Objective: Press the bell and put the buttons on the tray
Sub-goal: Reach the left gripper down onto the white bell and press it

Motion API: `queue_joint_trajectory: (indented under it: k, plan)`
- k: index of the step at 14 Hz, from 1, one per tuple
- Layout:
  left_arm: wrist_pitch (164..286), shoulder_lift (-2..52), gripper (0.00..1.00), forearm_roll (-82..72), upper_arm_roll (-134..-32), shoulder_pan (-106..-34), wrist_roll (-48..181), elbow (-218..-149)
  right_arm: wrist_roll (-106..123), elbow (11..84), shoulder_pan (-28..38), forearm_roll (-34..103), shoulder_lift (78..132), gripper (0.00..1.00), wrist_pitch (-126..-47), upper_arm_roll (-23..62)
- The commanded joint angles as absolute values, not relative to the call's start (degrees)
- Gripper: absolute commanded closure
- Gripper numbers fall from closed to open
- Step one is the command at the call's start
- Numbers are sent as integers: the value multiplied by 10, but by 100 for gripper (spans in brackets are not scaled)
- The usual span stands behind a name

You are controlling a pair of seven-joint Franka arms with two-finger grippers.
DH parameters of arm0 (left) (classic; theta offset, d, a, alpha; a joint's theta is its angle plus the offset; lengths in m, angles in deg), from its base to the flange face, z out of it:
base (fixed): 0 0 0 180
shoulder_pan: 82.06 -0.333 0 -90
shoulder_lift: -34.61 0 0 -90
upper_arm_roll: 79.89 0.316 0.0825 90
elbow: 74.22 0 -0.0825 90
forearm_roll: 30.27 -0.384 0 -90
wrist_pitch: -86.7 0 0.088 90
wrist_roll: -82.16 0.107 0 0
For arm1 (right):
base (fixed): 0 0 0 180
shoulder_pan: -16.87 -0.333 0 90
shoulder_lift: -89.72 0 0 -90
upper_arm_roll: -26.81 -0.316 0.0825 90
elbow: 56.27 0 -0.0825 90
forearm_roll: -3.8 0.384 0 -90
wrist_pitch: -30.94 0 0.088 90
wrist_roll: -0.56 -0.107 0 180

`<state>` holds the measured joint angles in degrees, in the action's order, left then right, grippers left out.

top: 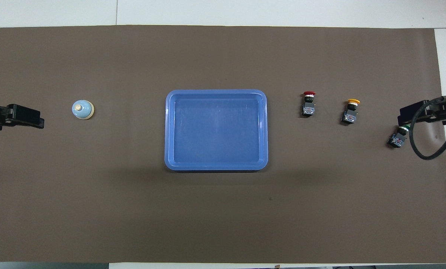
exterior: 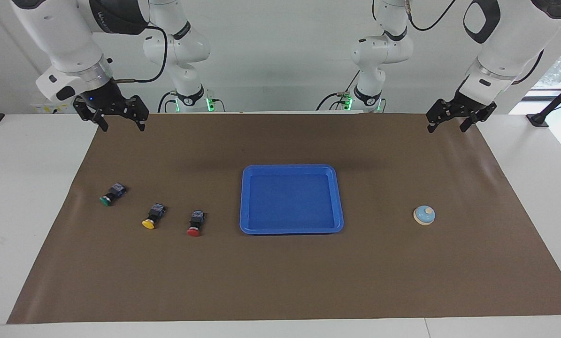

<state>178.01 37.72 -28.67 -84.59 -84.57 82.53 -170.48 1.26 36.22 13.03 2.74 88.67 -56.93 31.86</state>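
Both claws hang spread: left claw (exterior: 459,121) near the bell (exterior: 424,215), right claw (exterior: 119,119) near the buttons (exterior: 154,215).

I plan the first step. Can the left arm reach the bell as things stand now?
Probably yes. The bell stands alone at the left arm's end of the table, and the left gripper, open and raised, has nothing between them.

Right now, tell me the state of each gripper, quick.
Left gripper: open, holding nothing, up in the air at the bell's end of the table.
Right gripper: open, holding nothing, up in the air at the buttons' end.
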Motion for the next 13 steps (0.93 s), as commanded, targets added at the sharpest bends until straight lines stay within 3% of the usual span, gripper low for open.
queue_joint_trajectory:
  k: [1, 7, 9, 11, 12, 13]
  plan:
    - [1759, 385, 0, -282, -844, -843, 824, -1705, 26, 369, 142, 24, 881, 0, -567, 309]
    - [1818, 387, 0, -282, -842, -850, 820, -1727, 26, 369, 142, 24, 881, 0, -567, 309]
    - [1871, 374, 31, -282, -842, -851, 828, -1751, 26, 369, 142, 24, 881, 0, -567, 309]
    - [1915, 338, 81, -282, -842, -851, 829, -1760, 26, 369, 142, 24, 881, 0, -567, 309]
    - [1941, 314, 100, -282, -841, -853, 829, -1761, 26, 370, 142, 24, 881, 0, -567, 309]
    - [1970, 291, 100, -282, -841, -856, 829, -1760, 26, 369, 142, 24, 881, 0, -567, 309]
